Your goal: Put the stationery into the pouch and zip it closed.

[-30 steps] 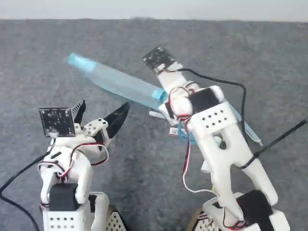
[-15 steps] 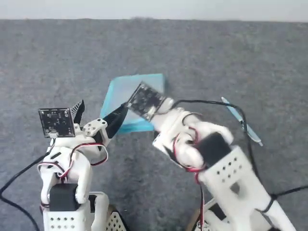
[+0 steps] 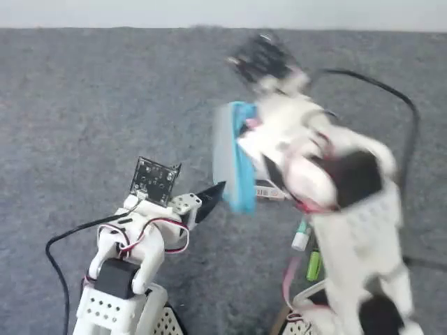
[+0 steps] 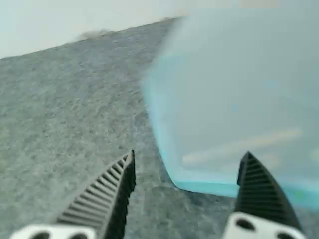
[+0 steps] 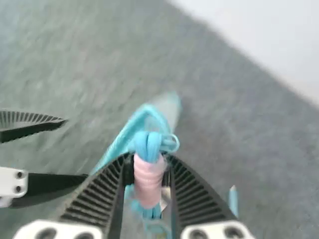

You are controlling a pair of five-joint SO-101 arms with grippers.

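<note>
Near table [image 3: 84, 105] centre | right gripper [image 5: 148, 159] clamped on pouch [image 3: 227, 157], contents blurred | left gripper [image 4: 189, 155] apart

High view: fixed above, looking down over table [image 3: 84, 91]. Wrist views: close, low, forward; all share pouch [image 3: 234, 167].

The right gripper [image 5: 148, 167] clamps a pink tab [image 5: 148, 181] and blue loop [image 5: 149, 142] at the pouch [image 5: 162, 109] edge. Grey table [image 5: 75, 59] lies below it.
</note>
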